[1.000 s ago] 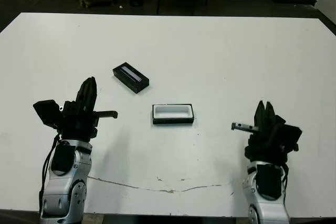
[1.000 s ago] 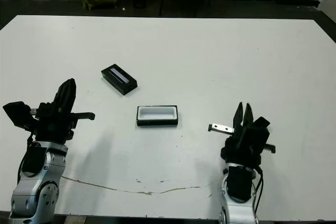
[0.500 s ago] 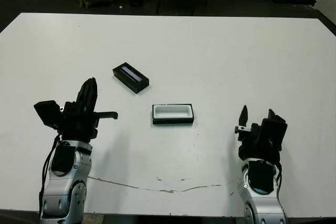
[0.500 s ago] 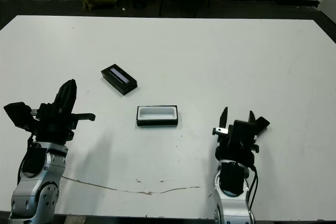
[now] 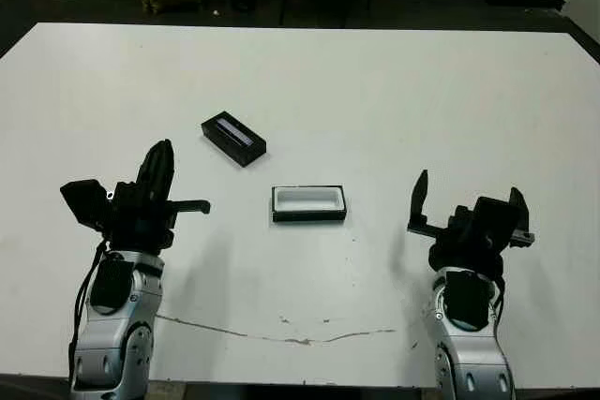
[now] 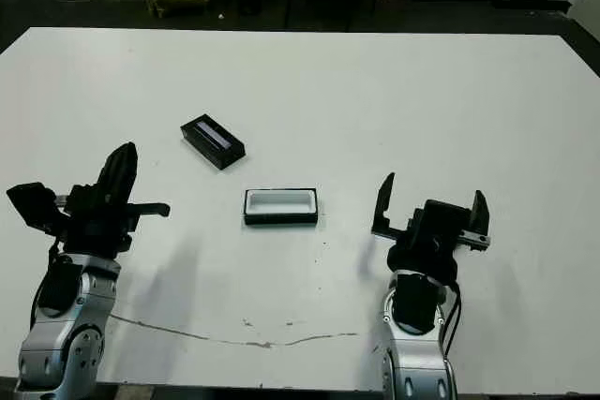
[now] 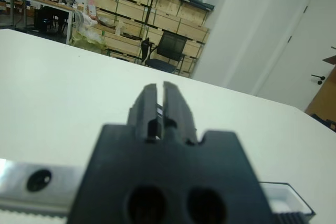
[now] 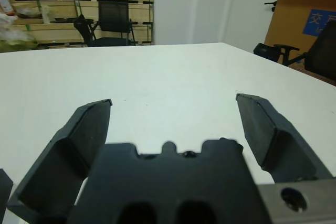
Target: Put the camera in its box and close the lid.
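The white table [image 5: 422, 91] carries both arms near its front edge. The left gripper [image 5: 161, 151] is clenched on nothing, and the right gripper [image 5: 467, 198] is spread wide and empty. The stripe-topped lid [image 5: 232, 139] lies left of the table's middle, towards the far edge. The box [image 5: 309, 216] sits open near the middle with its white lining bare. I cannot make out the camera as a separate bar anywhere, so it needs locating first. The right gripper should probably then straddle its narrow sides and lower it level with the tray.
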`<control>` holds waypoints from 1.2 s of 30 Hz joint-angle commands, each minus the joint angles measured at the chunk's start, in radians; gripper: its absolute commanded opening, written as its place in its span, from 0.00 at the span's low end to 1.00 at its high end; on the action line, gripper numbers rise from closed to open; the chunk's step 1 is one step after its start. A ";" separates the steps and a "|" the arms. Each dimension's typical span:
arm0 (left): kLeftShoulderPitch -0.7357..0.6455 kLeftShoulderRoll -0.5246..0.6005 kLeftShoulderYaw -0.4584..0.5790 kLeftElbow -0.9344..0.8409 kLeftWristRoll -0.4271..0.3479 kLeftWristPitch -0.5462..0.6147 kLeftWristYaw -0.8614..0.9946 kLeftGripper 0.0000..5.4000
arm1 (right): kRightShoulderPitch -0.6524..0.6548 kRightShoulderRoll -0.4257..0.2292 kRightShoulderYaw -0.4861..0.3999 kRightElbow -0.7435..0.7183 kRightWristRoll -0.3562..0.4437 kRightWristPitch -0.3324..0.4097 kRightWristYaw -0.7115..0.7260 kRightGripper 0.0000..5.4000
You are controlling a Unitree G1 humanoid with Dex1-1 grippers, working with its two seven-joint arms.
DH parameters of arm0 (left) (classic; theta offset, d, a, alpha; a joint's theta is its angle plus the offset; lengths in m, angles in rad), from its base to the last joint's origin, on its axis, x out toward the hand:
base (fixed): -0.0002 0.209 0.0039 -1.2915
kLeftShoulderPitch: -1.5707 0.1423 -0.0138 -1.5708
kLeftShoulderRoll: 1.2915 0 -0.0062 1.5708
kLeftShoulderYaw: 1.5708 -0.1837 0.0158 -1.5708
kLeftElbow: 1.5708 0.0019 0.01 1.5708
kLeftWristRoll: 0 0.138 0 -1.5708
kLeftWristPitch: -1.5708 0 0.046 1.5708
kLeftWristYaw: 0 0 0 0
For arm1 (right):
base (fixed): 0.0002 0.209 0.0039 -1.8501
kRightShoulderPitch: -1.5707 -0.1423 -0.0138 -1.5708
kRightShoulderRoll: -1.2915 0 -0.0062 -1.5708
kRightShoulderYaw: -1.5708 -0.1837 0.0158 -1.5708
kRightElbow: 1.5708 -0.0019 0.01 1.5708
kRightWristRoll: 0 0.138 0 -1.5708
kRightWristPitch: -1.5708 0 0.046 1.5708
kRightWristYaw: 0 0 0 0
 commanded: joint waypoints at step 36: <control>0.016 0.002 0.010 0.022 0.003 0.005 -0.007 0.00 | 0.071 -0.504 -0.452 -0.304 0.471 0.110 0.556 0.00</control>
